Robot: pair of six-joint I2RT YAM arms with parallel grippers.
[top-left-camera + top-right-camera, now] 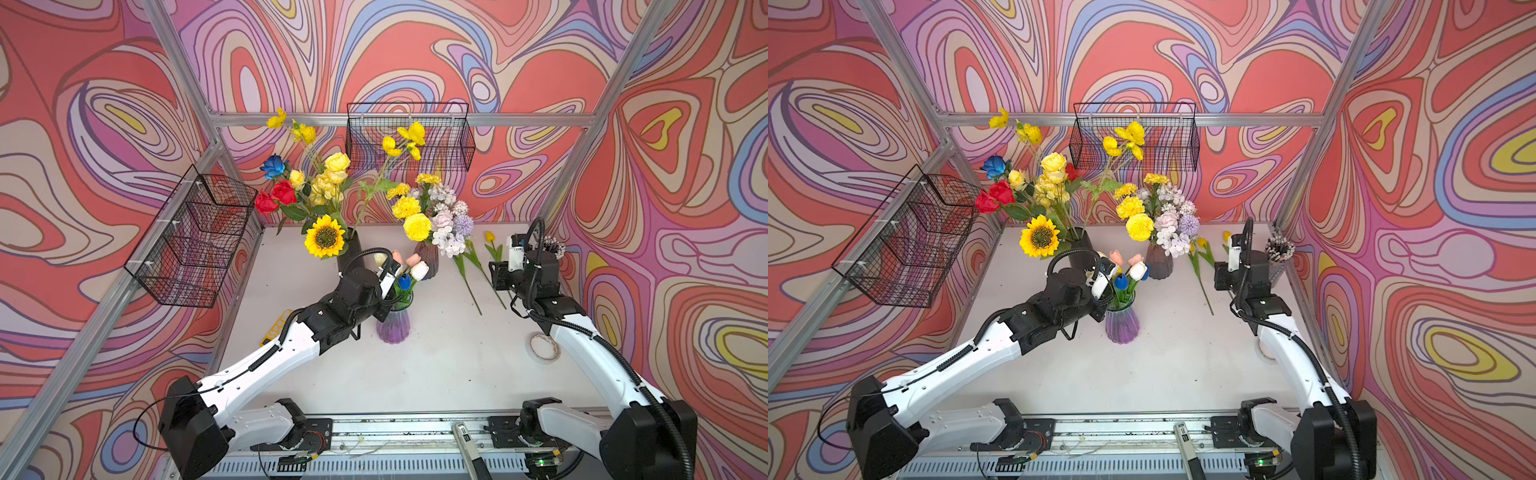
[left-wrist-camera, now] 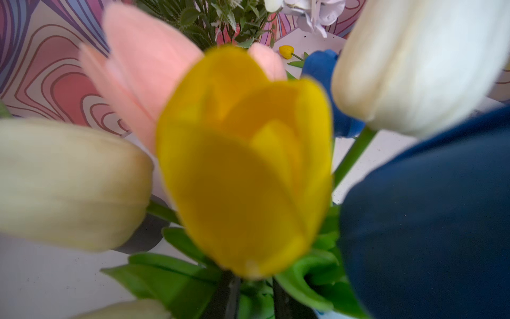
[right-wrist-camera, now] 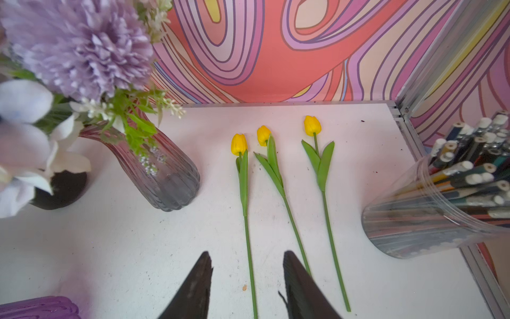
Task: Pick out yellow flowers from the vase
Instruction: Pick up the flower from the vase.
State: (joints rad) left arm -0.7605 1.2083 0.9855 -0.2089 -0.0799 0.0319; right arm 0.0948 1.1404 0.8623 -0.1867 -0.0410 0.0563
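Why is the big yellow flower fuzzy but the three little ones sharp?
Left wrist view: the yellow tulip is very close up, so it blurs. Right wrist view: the three tulips lie farther off on the table, sharp.

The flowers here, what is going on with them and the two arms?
The left tool is among the tulips of the purple vase, close to the base of a yellow tulip; whether it grips the stem cannot be told. On the table lie three yellow tulips, and the right tool hangs open over them. More yellow flowers stand in the black vase and the grey vase.
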